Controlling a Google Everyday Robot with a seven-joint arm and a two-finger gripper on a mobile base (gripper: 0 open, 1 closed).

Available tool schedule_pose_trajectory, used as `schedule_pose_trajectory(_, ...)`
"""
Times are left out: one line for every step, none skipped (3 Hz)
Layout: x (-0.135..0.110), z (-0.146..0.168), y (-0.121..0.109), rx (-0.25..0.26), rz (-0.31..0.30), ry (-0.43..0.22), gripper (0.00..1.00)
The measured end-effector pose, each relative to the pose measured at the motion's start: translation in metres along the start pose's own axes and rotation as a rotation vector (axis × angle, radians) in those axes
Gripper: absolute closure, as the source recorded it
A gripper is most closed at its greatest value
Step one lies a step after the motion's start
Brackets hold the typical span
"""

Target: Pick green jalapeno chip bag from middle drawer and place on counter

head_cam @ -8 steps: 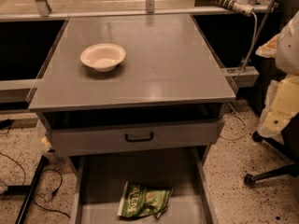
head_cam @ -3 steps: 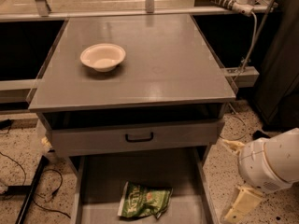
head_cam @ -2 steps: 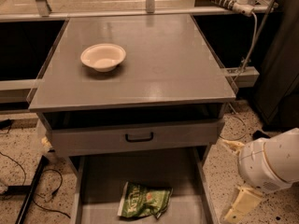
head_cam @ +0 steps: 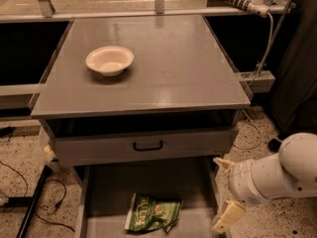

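1. At the bottom of my view, the small glossy green jalapeno chip bag (head_cam: 152,213) lies crumpled on the floor of the wide, shallow grey metal middle drawer (head_cam: 111,190). The drawer stands pulled open, so I count the opening as done.
2. Just by that drawer's right wall hangs my two-finger gripper (head_cam: 217,193) on its white arm. Its beige fingers are spread well apart and hold nothing. It is near the bag but not touching it.
3. The grasp has not begun. I judge I must bring the gripper left and down over the bag, close on it and lift.
4. Above the open drawer, the grey drawer front with a black handle (head_cam: 147,146) is shut and needs nothing from me.
5. Farthest off, the large flat grey counter (head_cam: 178,58) carries a shallow white bowl (head_cam: 109,60) toward its left. The placing is all left to do, and the bare surface right of the bowl looks fit for the bag.
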State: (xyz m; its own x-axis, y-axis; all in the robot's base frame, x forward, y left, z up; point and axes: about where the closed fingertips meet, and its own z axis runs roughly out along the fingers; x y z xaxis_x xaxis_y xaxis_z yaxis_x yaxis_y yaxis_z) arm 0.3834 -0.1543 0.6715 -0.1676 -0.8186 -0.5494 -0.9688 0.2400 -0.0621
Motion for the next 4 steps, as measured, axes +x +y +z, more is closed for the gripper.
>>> schedule_pose_trajectory(0.017,0.045,-0.018,0.043,0.013,-0.062,0.0)
schedule_pose_trajectory(0.031,0.089,-0.028,0.051,0.005,-0.117,0.0)
schedule_pose_trajectory(0.031,0.089,-0.028,0.051,0.004,-0.117,0.0)
schedule_pose_trajectory(0.028,0.097,-0.025,0.057,-0.007,-0.124,0.0)
